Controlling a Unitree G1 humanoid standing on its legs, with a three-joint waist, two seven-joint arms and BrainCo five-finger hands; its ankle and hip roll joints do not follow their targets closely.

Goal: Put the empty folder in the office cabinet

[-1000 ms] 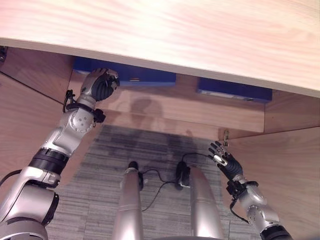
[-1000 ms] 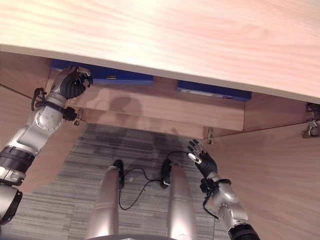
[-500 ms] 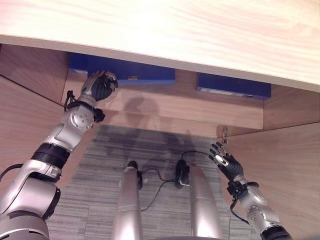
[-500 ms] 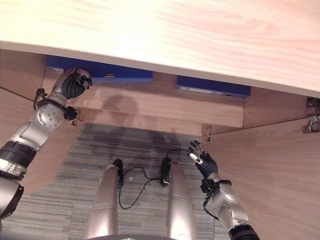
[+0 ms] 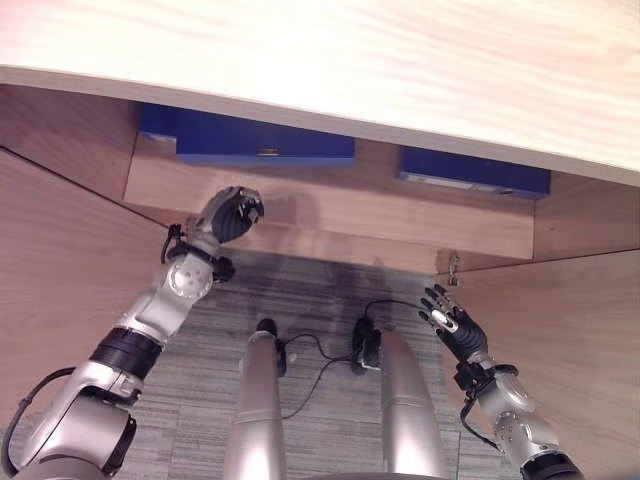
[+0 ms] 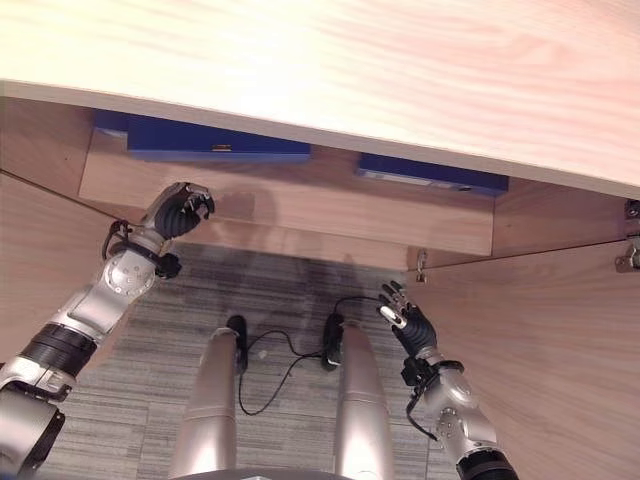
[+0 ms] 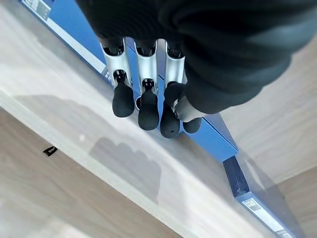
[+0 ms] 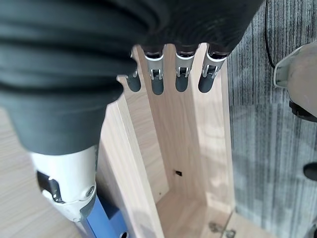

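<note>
A blue folder (image 5: 250, 140) lies flat on the cabinet shelf (image 5: 330, 205) at the left, under the wooden top; it also shows in the left wrist view, folder (image 7: 74, 44). A second blue folder (image 5: 470, 170) lies on the same shelf to the right. My left hand (image 5: 228, 212) hovers in front of the shelf's front edge, below the left folder, its fingers (image 7: 143, 104) curled with nothing in them. My right hand (image 5: 452, 322) hangs low at the right beside the open door, fingers (image 8: 181, 74) straight and spread, holding nothing.
A wide wooden top (image 5: 350, 60) overhangs the cabinet. Open cabinet doors stand at the left (image 5: 60, 270) and at the right (image 5: 570, 340), with a metal hinge (image 6: 630, 260) on the right one. Grey carpet (image 5: 320, 290) lies between them.
My left hand has drawn back from the left folder, down and to the right, off the shelf. The folder stays on the shelf. The right hand has not moved.
</note>
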